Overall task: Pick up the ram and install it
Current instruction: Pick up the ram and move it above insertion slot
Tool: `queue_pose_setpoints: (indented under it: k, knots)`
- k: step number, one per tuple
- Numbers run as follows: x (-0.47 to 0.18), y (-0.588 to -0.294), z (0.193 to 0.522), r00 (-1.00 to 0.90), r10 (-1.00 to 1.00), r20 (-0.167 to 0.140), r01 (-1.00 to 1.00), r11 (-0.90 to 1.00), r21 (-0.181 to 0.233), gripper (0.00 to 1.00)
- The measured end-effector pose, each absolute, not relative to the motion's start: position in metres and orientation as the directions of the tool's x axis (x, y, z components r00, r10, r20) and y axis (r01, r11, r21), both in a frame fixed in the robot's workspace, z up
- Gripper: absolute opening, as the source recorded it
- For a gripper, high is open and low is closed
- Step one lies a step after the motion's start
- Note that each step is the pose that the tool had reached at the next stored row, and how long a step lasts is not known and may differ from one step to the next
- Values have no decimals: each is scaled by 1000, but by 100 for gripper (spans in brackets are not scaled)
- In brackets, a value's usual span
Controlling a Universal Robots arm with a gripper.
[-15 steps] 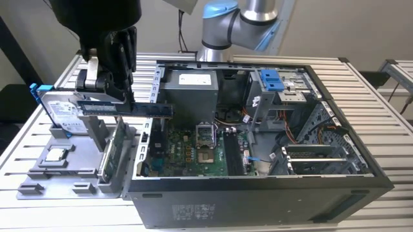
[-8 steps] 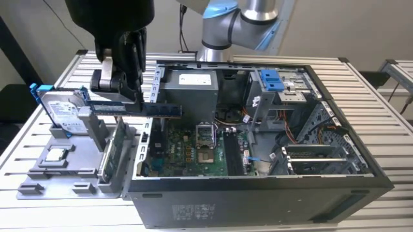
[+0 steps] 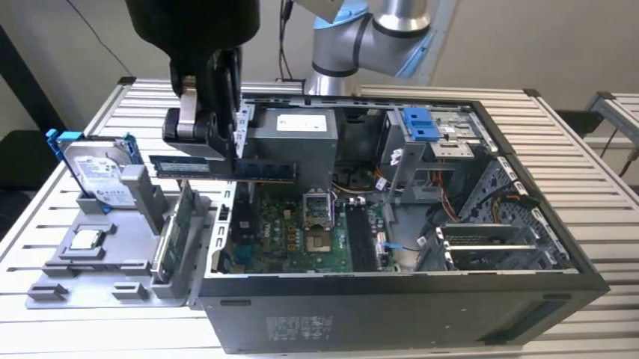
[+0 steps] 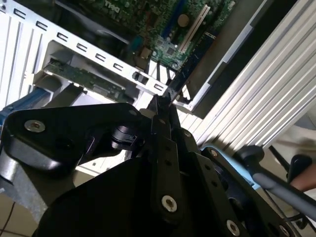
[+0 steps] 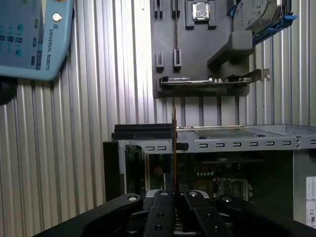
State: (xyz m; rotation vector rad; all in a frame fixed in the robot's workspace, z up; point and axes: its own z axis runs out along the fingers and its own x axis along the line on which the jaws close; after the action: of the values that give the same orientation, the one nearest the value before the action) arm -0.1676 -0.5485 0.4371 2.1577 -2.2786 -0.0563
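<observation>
Open computer case (image 3: pixel 399 307), motherboard (image 3: pixel 299 239) exposed, beside a grey holder (image 3: pixel 60 288) at the exterior view's left. The holder carries a hard drive (image 3: pixel 100 176) upright, a CPU chip (image 3: pixel 87 239) flat and a card (image 3: pixel 172 232) on edge. Both rest on a slatted metal bench (image 3: pixel 589 217), where a pendant (image 5: pixel 34 34) also lies. The end effector (image 3: pixel 221 155), fingers narrowed, grips the ram (image 3: pixel 262 170) horizontally above the case wall nearest the holder.
</observation>
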Motion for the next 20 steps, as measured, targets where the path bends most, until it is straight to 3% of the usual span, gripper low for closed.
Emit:
queue_pose_setpoints:
  k: [20]
  knots:
    - [-133,-549,437,-55,-998,-23,-998,54,28,14]
